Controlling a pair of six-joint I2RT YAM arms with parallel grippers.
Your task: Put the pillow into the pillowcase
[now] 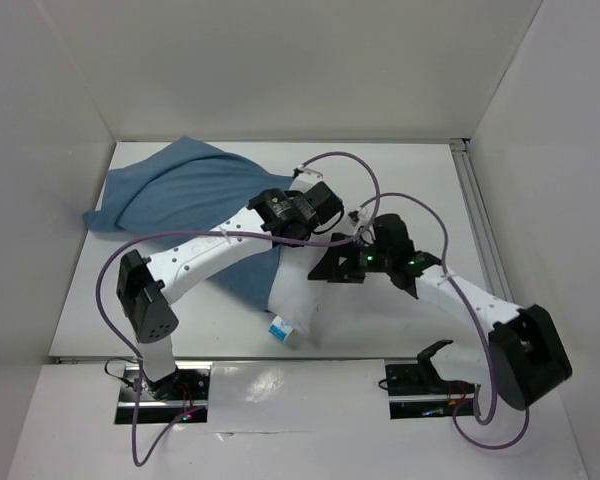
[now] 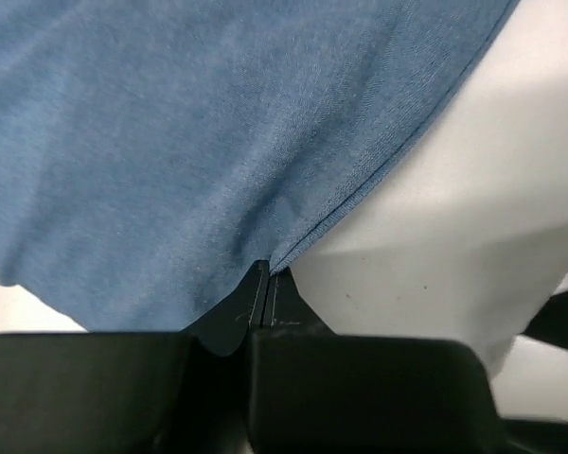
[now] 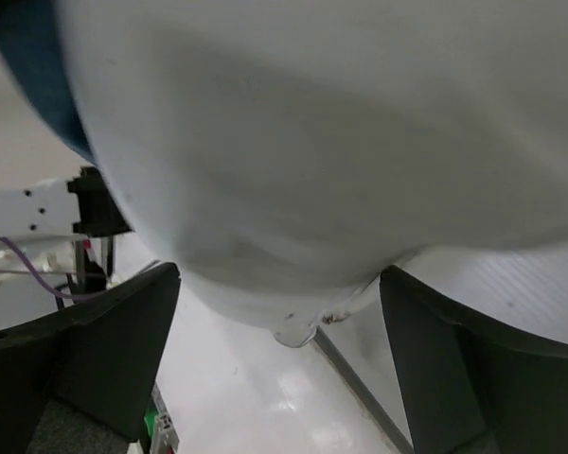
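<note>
Although the arms cover much of the pillow (image 1: 298, 300) from above, the left wrist view shows the left hand (image 2: 268, 276) pinched shut on the hem of the blue pillowcase (image 2: 218, 142), whose cloth overlaps the pillow. The right wrist view shows the right hand (image 3: 279, 284) spread wide, with the pillow bulging between its fingers above the table (image 1: 420, 190).

- pillow (image 3: 341, 142): white, plump, fills the upper frame; its rounded underside sags low between the fingers, with a small puckered corner at its lowest point.
- pillowcase (image 3: 38, 76): dusty-blue strip at the upper left, lying against the pillow's left side.
- right gripper (image 3: 279, 284): two dark fingers (image 3: 104, 350) spread wide, one at each lower corner; neither clearly touches the pillow.
- table (image 3: 256, 397): glossy white surface below, crossed by a dark seam.
- white arm link (image 3: 28, 203) with purple cable (image 3: 28, 260): left edge.
</note>
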